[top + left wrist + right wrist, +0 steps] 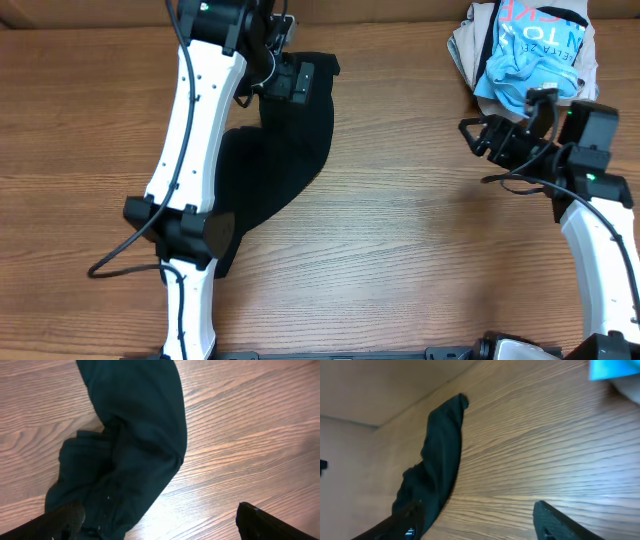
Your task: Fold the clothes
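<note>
The left gripper (pixel 159 510) hangs over the wooden table (pixel 250 435) with its jaws spread wide. Its dark fingers (pixel 62 520) show at the bottom of the view, one on each side. The black garment (pixel 140 435) lies on the wood as a long band. It runs from the top of the view down towards the finger on the left, where it bunches into thick, rumpled folds. That finger overlaps the bunched end; whether it touches the cloth cannot be told. The other finger stands over bare wood, well apart from the fabric. A few tiny white specks sit on the cloth, too small to read. No table edge is visible.
</note>
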Motion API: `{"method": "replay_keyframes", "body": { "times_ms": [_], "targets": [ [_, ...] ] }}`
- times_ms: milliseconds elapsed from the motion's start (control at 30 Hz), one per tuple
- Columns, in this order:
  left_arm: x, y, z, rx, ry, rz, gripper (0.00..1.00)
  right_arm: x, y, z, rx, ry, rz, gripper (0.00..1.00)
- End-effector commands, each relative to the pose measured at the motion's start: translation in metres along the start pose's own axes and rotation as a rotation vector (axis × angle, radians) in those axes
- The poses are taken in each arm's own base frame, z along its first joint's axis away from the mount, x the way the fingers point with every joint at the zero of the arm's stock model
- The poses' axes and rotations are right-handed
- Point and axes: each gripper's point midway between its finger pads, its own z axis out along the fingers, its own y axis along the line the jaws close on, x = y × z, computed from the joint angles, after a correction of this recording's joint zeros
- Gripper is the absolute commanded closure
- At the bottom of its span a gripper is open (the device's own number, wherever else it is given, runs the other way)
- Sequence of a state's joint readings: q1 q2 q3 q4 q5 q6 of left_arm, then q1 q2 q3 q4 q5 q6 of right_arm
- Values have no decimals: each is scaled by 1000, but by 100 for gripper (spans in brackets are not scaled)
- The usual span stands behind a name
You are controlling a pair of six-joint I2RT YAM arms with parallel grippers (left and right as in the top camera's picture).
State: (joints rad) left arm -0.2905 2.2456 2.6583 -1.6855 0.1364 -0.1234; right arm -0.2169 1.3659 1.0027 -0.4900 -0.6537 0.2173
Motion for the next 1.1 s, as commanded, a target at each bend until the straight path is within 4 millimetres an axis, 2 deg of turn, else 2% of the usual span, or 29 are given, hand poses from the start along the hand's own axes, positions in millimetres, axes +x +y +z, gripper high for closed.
{"method": "replay_keyframes", "body": {
  "times_ms": [0,167,300,433,567,667,767,867,1067],
  "targets": [
    [-1,2,-46,-36,-115,-70,0,0,33,10,-3,2,-101,28],
    [0,22,-81,-158,-214,-126,0,29,64,51,63,49,-239,28],
    [2,25,-89,-162,-228,-135,0,52,87,80,79,75,-341,26],
    [7,20,-79,-135,-187,-131,0,60,88,87,88,93,-346,24],
    [24,17,-69,-157,-124,-146,0,52,69,82,131,93,-307,23],
    [52,23,-68,-217,-74,-213,0,45,48,75,174,94,-262,23],
    [90,33,-67,-270,-15,-308,0,35,28,67,215,83,-216,21],
    [127,40,-57,-297,49,-374,0,26,15,61,239,61,-190,19],
    [187,49,-9,-301,104,-544,2,21,8,58,242,52,-172,18]
  ]
}}
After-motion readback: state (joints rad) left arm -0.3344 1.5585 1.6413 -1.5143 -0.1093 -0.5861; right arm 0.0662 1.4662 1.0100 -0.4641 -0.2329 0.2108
